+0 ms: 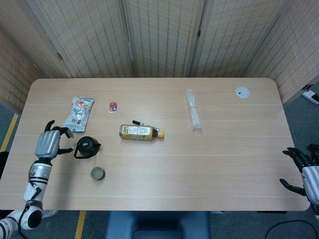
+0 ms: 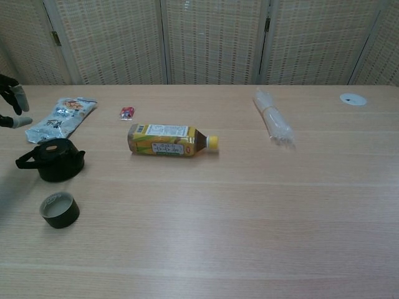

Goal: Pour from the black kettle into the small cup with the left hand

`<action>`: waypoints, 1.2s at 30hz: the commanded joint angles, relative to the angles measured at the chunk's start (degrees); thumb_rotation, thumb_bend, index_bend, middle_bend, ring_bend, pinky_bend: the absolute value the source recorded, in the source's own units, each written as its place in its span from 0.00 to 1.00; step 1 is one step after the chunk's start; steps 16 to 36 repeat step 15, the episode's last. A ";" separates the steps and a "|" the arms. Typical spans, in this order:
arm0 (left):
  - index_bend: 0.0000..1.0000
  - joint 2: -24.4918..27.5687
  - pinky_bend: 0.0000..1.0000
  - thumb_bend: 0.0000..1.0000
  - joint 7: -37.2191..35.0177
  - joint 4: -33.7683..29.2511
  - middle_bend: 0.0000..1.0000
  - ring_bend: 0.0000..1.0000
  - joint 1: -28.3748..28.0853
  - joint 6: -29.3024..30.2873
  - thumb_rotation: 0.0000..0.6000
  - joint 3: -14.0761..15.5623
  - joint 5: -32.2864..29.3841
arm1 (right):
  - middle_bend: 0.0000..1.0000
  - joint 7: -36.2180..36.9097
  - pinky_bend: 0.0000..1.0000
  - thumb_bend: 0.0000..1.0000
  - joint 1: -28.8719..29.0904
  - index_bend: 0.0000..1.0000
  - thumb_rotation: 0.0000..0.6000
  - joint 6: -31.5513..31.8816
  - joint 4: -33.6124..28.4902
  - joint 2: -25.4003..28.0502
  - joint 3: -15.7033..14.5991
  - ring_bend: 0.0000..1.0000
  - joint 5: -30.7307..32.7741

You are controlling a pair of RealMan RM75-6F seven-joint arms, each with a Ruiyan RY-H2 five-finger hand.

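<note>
A black kettle [image 1: 87, 148] stands upright on the desk [image 1: 199, 164] near its left edge, handle pointing left; the small cup [image 1: 97, 173] sits just in front of it, apart from it. The left hand [image 1: 48, 142] hovers left of the kettle, not touching it, fingers spread and released, forearm running back toward the desk's front corner; in the chest view only its fingertips [image 2: 14, 98] show at the left border. A snack packet [image 1: 79, 112] lies behind the kettle; a bottle [image 1: 139, 132] lies on its side to the right. The right hand [image 1: 304, 169] hangs off the desk's right edge, fingers apart, holding nothing.
</note>
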 commanded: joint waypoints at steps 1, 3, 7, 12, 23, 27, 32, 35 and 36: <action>0.51 5.52 0.11 0.35 3.30 -7.76 0.53 0.36 5.44 6.71 1.00 1.47 -0.32 | 0.23 1.59 0.10 0.17 0.95 0.22 1.00 -1.33 0.25 0.49 -0.10 0.31 -0.26; 0.50 6.76 0.11 0.35 3.84 -9.80 0.53 0.35 7.31 9.56 1.00 2.48 1.10 | 0.23 2.00 0.10 0.17 1.38 0.22 1.00 -1.94 0.43 0.45 -0.17 0.31 -0.40; 0.50 8.99 0.11 0.36 3.77 -13.22 0.53 0.35 11.34 15.25 1.00 5.02 5.02 | 0.23 2.97 0.10 0.17 2.24 0.23 1.00 -2.63 0.63 0.09 -0.43 0.31 -1.39; 0.50 11.15 0.11 0.36 4.27 -17.23 0.53 0.35 15.68 21.34 1.00 7.65 9.26 | 0.23 2.61 0.10 0.17 2.67 0.23 1.00 -2.99 0.77 -0.29 -0.35 0.31 -1.19; 0.50 11.56 0.11 0.36 4.75 -17.86 0.53 0.35 17.73 23.90 1.00 9.29 11.86 | 0.24 2.45 0.10 0.17 2.92 0.23 1.00 -2.70 0.40 -0.40 -0.39 0.31 -1.77; 0.50 11.56 0.11 0.36 4.75 -17.86 0.53 0.35 17.73 23.90 1.00 9.29 11.86 | 0.24 2.45 0.10 0.17 2.92 0.23 1.00 -2.70 0.40 -0.40 -0.39 0.31 -1.77; 0.50 11.56 0.11 0.36 4.75 -17.86 0.53 0.35 17.73 23.90 1.00 9.29 11.86 | 0.24 2.45 0.10 0.17 2.92 0.23 1.00 -2.70 0.40 -0.40 -0.39 0.31 -1.77; 0.50 11.56 0.11 0.36 4.75 -17.86 0.53 0.35 17.73 23.90 1.00 9.29 11.86 | 0.24 2.45 0.10 0.17 2.92 0.23 1.00 -2.70 0.40 -0.40 -0.39 0.31 -1.77; 0.50 11.56 0.11 0.36 4.75 -17.86 0.53 0.35 17.73 23.90 1.00 9.29 11.86 | 0.24 2.45 0.10 0.17 2.92 0.23 1.00 -2.70 0.40 -0.40 -0.39 0.31 -1.77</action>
